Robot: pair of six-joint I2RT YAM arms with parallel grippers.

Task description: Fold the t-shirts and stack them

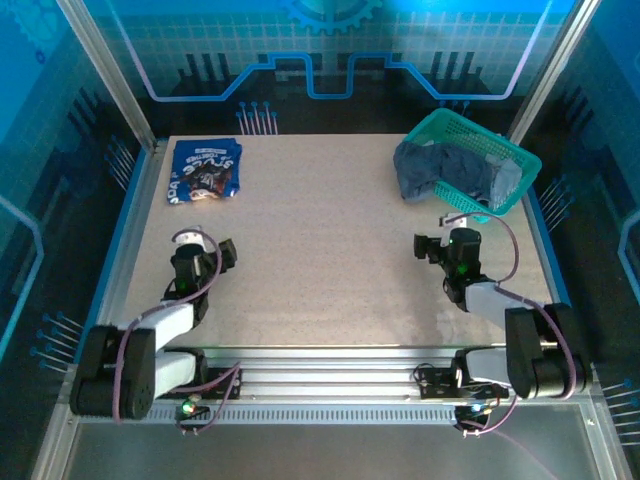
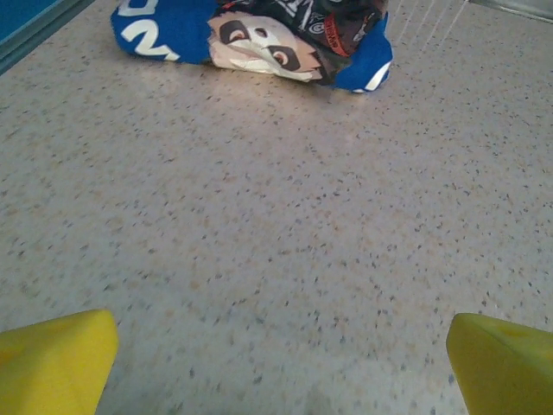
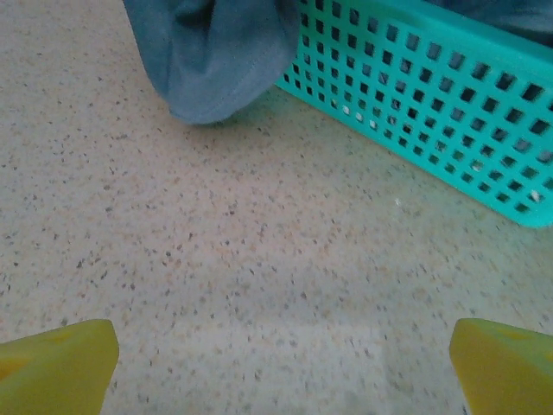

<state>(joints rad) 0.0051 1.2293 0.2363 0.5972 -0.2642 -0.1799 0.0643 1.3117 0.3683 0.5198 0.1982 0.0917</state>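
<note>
I am looking down on a speckled beige table (image 1: 330, 260) with 2 arms at its near edge. The royal blue t-shirt (image 1: 205, 170), folded with its cartoon print facing up, is lying at the far left corner. The grey-blue t-shirts (image 1: 440, 165) are sitting bunched in a teal mesh basket (image 1: 522, 180) at the far right, with 1 fold spilling over the near rim onto the table.

The left gripper (image 1: 192, 238) is pointing at the blue shirt (image 2: 259, 35), well short of it, with its yellow fingers (image 2: 56, 359) spread wide and gripping nothing. The right gripper (image 1: 455, 230) is facing the basket (image 3: 415, 95) and the hanging grey-blue cloth (image 3: 216, 60), its fingers (image 3: 56, 363) likewise spread over bare table.
</note>
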